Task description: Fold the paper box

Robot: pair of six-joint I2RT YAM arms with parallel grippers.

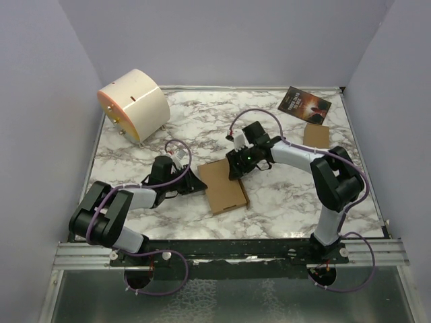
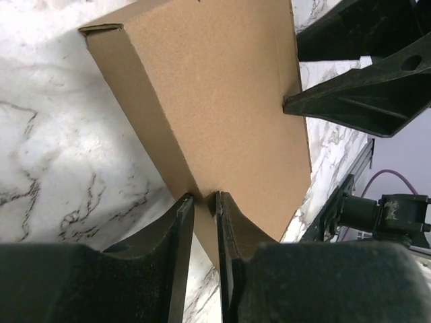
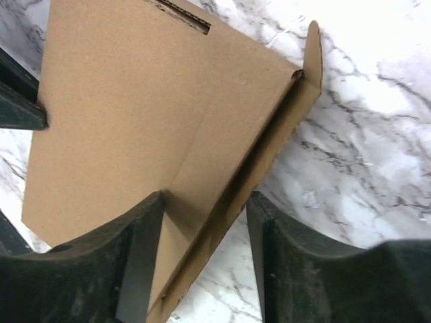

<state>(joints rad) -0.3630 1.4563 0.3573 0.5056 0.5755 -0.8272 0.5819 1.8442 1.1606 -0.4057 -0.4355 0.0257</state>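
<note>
**Item: paper box** (image 1: 224,190). Plain brown cardboard, folded into a flat rectangle. It lies flat near the middle of the marble table (image 1: 289,202), between the two grippers. In the left wrist view the box (image 2: 215,101) shows a smooth top panel and a narrow side wall. In the right wrist view the box (image 3: 121,101) shows a slot near its far edge and a small flap standing up at one corner.

**Left gripper** (image 1: 196,182). The arm lies low, reaching from its base out to the right, and meets the box's left edge. The wrist view shows the left gripper (image 2: 204,198) with its jaws narrowed to a slit, pinching the cardboard where the side wall meets the top.

**Right gripper** (image 1: 236,166). The arm is bent at the elbow, the forearm running leftward, the fingers tipped down onto the box's far right edge. In its own view the right gripper (image 3: 205,198) has its jaws spread wide, astride the long side wall. One finger (image 3: 145,249) is over the top panel and the other is outside, with marble showing in the gap.

**Also on the table:**
- cream drum (image 1: 135,104), far left, on its side
- dark booklet (image 1: 304,104), far right
- small cardboard piece (image 1: 316,136), just near the booklet
</note>
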